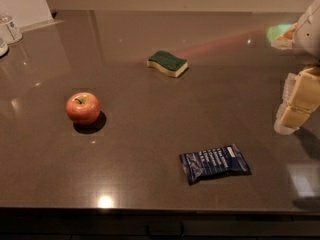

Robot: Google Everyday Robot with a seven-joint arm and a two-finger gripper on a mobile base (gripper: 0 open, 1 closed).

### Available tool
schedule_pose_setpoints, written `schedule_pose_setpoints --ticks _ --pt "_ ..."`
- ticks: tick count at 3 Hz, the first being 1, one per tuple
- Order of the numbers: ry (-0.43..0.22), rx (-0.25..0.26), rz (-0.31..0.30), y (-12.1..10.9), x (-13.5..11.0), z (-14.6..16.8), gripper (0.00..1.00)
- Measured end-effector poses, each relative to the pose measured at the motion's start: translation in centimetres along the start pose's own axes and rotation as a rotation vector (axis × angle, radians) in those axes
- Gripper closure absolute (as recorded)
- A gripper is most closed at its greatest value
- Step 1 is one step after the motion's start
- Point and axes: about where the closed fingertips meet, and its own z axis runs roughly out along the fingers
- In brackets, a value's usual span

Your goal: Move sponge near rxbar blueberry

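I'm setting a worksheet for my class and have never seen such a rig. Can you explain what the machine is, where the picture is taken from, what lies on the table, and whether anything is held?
There is one picture, from a camera looking down across a dark, glossy tabletop; where it is mounted is unknown. The cream-padded part at the right edge is the right claw of a robot with two arms. It holds nothing and touches no object. On the table, well apart, lie a wavy-edged sponge with a dark green top over pale yellow foam toward the back, a flat navy-blue foil snack bar wrapper with white print near the front, and a round red apple on the left.
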Motion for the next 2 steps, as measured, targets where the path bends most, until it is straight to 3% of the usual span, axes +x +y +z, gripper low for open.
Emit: schedule_pose_setpoints --ticks 1,2 --pt "-0.006 0.000 0.002 -0.2 -0.2 0.1 0.00" --pt "-0.056 -0.013 0.006 -1.4 -2.3 1.7 0.00"
